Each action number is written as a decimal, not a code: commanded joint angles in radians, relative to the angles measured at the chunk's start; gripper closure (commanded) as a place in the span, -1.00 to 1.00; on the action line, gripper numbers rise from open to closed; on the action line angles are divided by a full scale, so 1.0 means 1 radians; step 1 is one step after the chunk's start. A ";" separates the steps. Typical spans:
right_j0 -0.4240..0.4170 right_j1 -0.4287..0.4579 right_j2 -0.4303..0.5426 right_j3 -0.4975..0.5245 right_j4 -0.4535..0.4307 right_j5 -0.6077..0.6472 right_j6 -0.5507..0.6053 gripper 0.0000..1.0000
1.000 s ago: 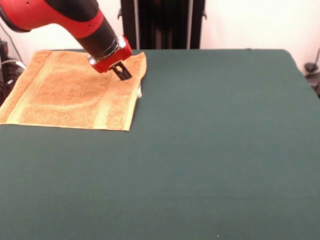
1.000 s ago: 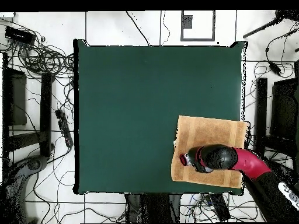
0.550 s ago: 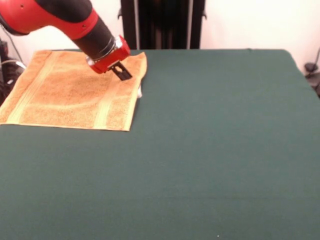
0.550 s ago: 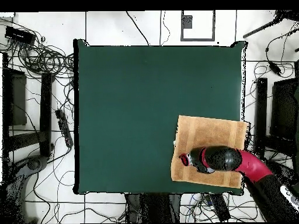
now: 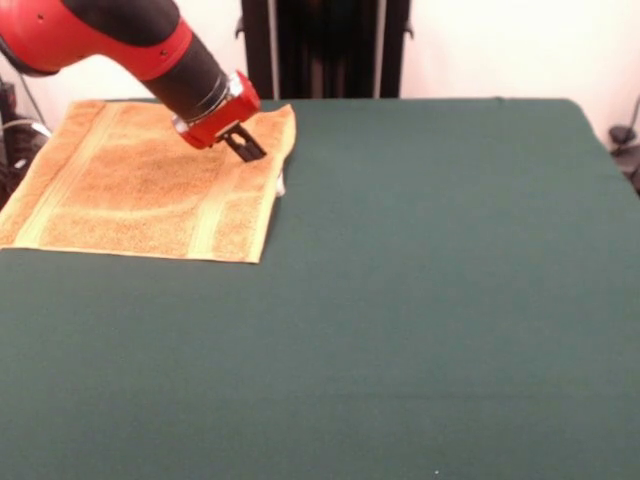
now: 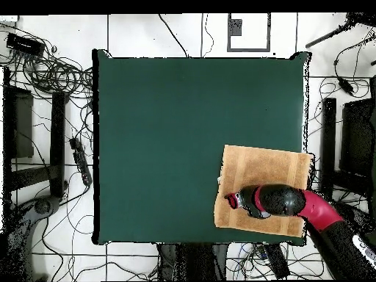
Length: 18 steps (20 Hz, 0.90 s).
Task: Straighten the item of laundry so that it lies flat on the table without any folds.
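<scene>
The item of laundry [image 5: 130, 190], an orange-tan towel with two paler bands, lies spread at the far left corner of the table [image 5: 420, 280]. Its small white tag [image 5: 280, 183] peeks out at the right edge. My gripper [image 5: 247, 150] points down at the towel's far right part, just inside the right-hand band, its tip at or touching the cloth. In the overhead view the towel [image 6: 264, 165] sits at the table's [image 6: 161, 132] lower right, and the gripper [image 6: 229, 199] is over its left edge. The arm hides part of the towel.
The towel's left corner reaches the table's left edge in the front view. Dark stands and cables [image 6: 51, 73] surround the table on the floor. A black upright frame [image 5: 325, 48] stands behind the far edge.
The gripper has hardly moved, staying low on the towel. The towel's edge near the gripper has crept a little outward.
</scene>
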 commanded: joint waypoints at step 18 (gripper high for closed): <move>0.183 0.386 0.060 -0.135 -0.313 -0.654 -0.017 1.00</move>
